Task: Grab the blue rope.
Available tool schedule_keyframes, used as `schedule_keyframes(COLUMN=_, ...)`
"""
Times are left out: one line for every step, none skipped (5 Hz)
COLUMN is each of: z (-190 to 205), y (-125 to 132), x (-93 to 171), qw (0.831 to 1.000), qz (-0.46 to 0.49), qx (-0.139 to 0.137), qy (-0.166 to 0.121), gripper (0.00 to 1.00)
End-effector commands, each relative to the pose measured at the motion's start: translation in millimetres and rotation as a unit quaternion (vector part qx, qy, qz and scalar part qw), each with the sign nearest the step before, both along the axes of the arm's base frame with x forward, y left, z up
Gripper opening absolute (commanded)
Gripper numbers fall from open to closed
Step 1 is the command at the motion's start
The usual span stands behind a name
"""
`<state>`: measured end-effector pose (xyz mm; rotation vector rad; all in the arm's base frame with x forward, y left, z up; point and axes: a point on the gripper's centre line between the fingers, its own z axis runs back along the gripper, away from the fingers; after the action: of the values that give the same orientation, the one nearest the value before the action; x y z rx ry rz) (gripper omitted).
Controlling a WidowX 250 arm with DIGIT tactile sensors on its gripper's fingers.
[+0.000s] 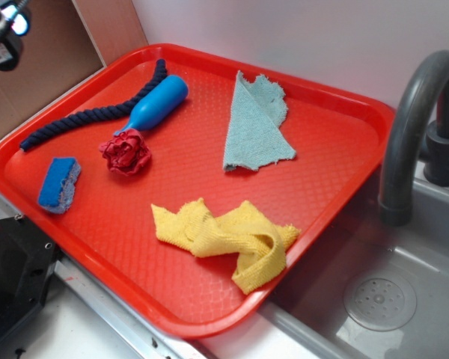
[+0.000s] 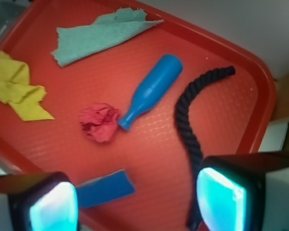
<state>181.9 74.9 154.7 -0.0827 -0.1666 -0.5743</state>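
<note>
A red plastic tray with a fine pebbled surface and raised, rounded rim serves as the landmark here. The blue rope is a thick, dark navy twisted cord with visible spiral strands. It lies in a gentle curve along the tray's far left rim, longer than anything else on the tray. Just beside it, toward the tray's middle, rests a smooth, glossy bright blue bottle-shaped object, its narrow neck pointing at a crumpled red cloth. A small blue rectangular sponge with a paler underside sits near the tray's left corner. A soft, teal woven cloth with frayed edges lies folded into a rough triangle near the far rim, and a yellow knitted cloth is bunched near the near rim.

In the wrist view the gripper hangs above the tray with its fingers spread wide apart, holding nothing; the rope's near end runs just beside the right-hand pad.
</note>
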Motion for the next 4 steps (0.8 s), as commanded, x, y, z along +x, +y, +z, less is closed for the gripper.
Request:
schedule_keyframes(z=-28, y=25, x=37, qw=0.999, qz=-0.037, qx=0.023, qy=-0.014, gripper=1.00)
schedule_keyframes(z=-50, y=33, x=51, qw=0.997, qz=-0.055, qx=0.049, qy=0.002, gripper=1.00)
schedule_keyframes(z=-70, y=33, x=58, qw=0.996, qz=-0.071, qx=0.054, qy=0.016, gripper=1.00)
schedule_keyframes(z=-91, y=36, x=64, qw=0.994, qz=-0.084, qx=0.065, qy=0.039, gripper=1.00)
